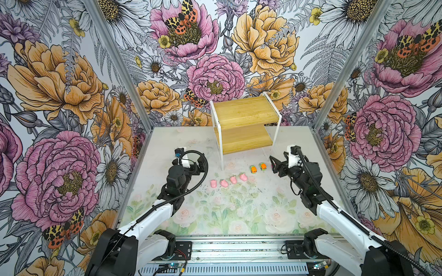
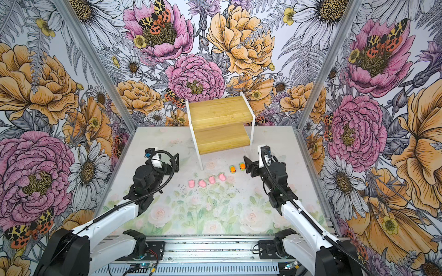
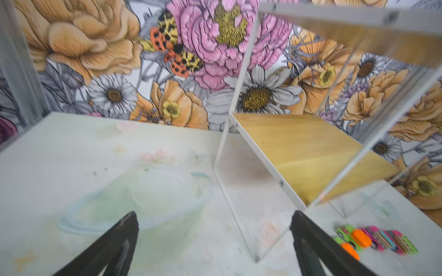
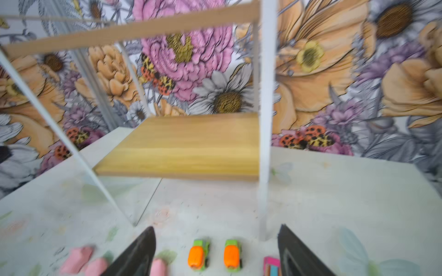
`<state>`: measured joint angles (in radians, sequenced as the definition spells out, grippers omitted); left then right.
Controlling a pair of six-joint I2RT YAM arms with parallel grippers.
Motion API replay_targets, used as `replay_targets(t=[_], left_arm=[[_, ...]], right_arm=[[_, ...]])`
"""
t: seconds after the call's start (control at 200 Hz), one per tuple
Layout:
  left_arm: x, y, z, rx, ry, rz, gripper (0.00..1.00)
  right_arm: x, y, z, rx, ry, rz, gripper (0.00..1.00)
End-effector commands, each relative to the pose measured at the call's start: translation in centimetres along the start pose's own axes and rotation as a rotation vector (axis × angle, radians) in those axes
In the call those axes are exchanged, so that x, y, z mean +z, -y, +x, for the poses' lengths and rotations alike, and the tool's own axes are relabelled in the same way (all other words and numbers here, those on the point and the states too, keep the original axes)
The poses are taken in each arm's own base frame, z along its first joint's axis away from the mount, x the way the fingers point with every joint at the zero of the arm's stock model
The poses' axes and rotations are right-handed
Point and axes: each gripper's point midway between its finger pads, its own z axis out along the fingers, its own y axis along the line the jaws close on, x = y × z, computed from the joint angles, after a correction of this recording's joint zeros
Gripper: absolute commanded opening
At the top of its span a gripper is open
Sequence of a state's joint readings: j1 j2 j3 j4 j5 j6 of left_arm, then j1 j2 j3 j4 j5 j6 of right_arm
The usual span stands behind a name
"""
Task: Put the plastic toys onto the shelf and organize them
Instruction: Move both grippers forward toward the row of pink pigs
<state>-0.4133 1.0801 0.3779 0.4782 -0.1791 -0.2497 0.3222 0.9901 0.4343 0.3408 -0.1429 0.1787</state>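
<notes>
Worktop (image 1: 239,210) with a faded rose print fills the middle of my view, boxed in by floral panels. Shelf (image 1: 244,112) stands at the back middle. Both its boards are bare in both top views, and the lower one sits directly below the upper, so I judge either tier reachable from the front. Nothing placed yet, so the task is at its start. Left end effector (image 3: 214,229) hangs over bare worktop just left of the shelf's front leg, fingers spread, nothing between them; it reads as parked clear of the toy row. Right end effector (image 4: 216,239) is released too, wide and empty, well above the row's right end. Its wrist view puts the two orange cars (image 4: 198,257) between its fingers, so I'd say it's lining up a car pick. Toys are all on the worktop in front of the shelf, in one slanted line sorted by kind. Four pink figures (image 1: 233,179) sit close together on the left, then the orange cars. Two pink cars (image 3: 375,239) are far right, mostly hidden behind the right end effector in the top views. Being cars, they may roll if nudged.
</notes>
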Motion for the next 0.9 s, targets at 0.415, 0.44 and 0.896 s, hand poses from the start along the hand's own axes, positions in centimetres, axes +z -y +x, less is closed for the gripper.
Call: replay_targets(t=[0.415, 0.44, 0.896], left_arm=[[-2.1, -0.3, 10.0, -0.091, -0.118, -0.071, 0.99], [-2.0, -0.3, 10.2, -0.087, -0.125, -0.074, 0.99], [-0.4, 0.5, 13.2, -0.055, -0.121, 0.017, 0.99]], right_arm=[[4.1, -6.7, 10.4, 0.0, -0.151, -0.167, 0.74], [4.3, -6.7, 10.7, -0.001, -0.156, -0.167, 0.74], [8.1, -7.6, 13.2, -0.01, -0.202, -0.195, 0.72]])
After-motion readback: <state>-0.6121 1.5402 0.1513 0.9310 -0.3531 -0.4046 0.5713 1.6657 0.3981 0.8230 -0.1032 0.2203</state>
